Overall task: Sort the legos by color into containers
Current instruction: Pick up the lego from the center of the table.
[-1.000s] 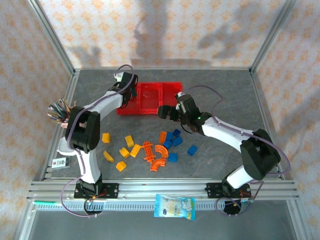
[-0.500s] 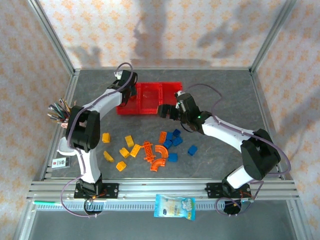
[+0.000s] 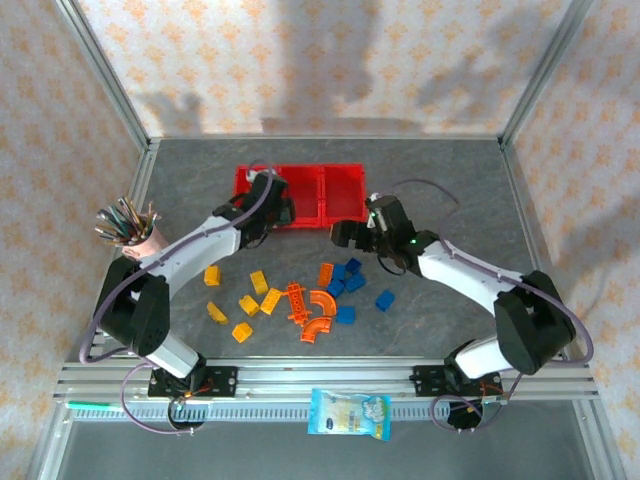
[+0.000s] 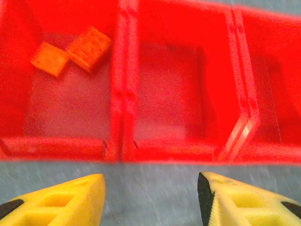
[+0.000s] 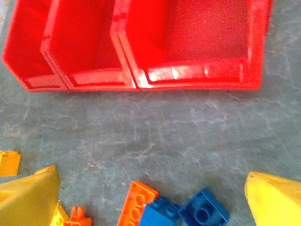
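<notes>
We judge the sorting barely begun. Of the three joined red bins (image 4: 123, 94), the left one holds two orange-yellow bricks (image 4: 88, 47) lying corner to corner, while the middle and right ones look bare. On the table (image 3: 450, 190) in front of the bins we count about sixteen loose pieces (the tight cluster makes the blue count a little uncertain). There are six yellow bricks (image 3: 259, 281), four orange pieces (image 3: 296, 302) with two curved arches among them, and six blue bricks (image 3: 345, 314), and all of these await a bin. The left gripper (image 4: 150, 186) hovers just before the bins' near wall, its fingers spread wide with nothing between them. The right gripper (image 5: 150, 178) hangs over the table between the bins and the blue cluster, likewise wide open and empty. A cup of pens (image 3: 140, 235) stands near the table's left edge.
</notes>
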Motion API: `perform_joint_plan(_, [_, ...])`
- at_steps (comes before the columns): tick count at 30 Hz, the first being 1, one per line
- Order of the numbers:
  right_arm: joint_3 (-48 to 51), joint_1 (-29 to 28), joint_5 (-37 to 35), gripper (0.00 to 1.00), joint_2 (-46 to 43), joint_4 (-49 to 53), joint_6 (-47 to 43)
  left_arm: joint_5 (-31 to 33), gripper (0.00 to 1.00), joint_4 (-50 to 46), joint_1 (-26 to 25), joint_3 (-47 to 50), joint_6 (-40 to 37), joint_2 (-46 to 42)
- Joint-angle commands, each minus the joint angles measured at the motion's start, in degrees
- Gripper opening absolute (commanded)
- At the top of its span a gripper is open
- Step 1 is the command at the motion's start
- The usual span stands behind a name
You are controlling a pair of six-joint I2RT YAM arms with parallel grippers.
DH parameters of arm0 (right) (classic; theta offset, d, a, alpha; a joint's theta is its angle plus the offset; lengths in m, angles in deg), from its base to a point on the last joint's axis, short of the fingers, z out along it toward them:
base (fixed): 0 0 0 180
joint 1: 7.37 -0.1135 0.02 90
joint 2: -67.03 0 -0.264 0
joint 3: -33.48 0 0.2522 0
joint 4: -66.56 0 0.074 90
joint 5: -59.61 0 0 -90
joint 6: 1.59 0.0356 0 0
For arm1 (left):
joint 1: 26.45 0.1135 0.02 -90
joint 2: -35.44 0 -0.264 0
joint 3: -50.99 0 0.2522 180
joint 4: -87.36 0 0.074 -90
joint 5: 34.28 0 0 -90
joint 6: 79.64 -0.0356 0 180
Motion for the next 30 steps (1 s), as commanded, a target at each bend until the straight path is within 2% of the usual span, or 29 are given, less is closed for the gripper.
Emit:
perform_joint_plan(1, [2.32, 1.26, 0.78, 1.0, -2.73, 2.0, -0.39, -1.63, 0.56, -1.54, -3.67, 3.06, 3.76, -1.91])
perform_joint_plan(5, [4.74, 1.88, 0.1, 1.0, -4.1, 1.79, -0.26, -1.97, 0.57, -0.83, -8.62, 4.55, 5.02, -0.29])
perform_joint_plan(11, [6.36, 2.43, -0.6, 1.0, -4.92, 1.62, -0.05, -3.99, 0.6, 0.57, -12.74, 4.15, 7.26, 5.03])
perform_joint_plan(17, [6.8, 2.87, -0.97, 1.0, -5.8, 1.79, -0.21, -4.35, 0.61, 0.53, -13.77, 2.44, 7.74, 10.14])
perform_joint_plan(30, [7.33, 3.4, -2.38, 1.0, -7.2, 2.58, -0.75, -5.95, 0.61, 0.46, -17.34, -0.9, 6.8, 14.93])
